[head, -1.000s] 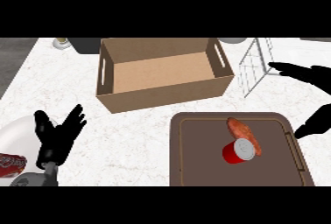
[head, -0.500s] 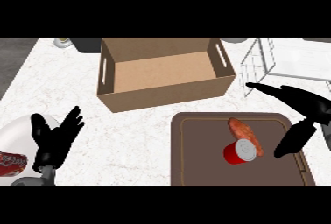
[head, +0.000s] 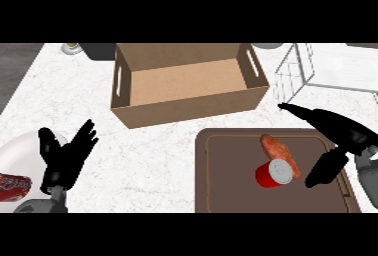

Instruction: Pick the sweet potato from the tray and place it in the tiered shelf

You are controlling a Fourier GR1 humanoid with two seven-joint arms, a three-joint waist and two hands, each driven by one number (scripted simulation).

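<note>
Hovering over the tray's [head: 221, 200] right side, right robot hand [head: 336, 142] spread wide, long fingers stretched toward the upper left and thumb hanging down near the tray's right edge, gripping nothing. Lying on the brown tray, sweet potato [head: 278, 151] slanted, lower end touching or just behind a red can [head: 275, 173] standing upright with its silver lid up. Sitting well right of the potato for now, the hand apart from it. Resting open at the lower left over the tabletop [head: 148, 150], left robot hand [head: 65, 156] fingers up, beside a white plate [head: 18, 155] carrying something red. Standing at the upper right, wire tiered shelf [head: 303, 75], just beyond the hand, with an open cardboard box [head: 188, 82] to its left. Risking, judging from this layout: knocking the can over while closing on the potato, since the two are crowded together; catching the can instead of the potato; pinching only the potato's narrow end and having it swing or slip; clipping the shelf's wire frame on the way up, given how close it is standing to the hand; dropping the potato into the box rather than the shelf, being right next door.
</note>
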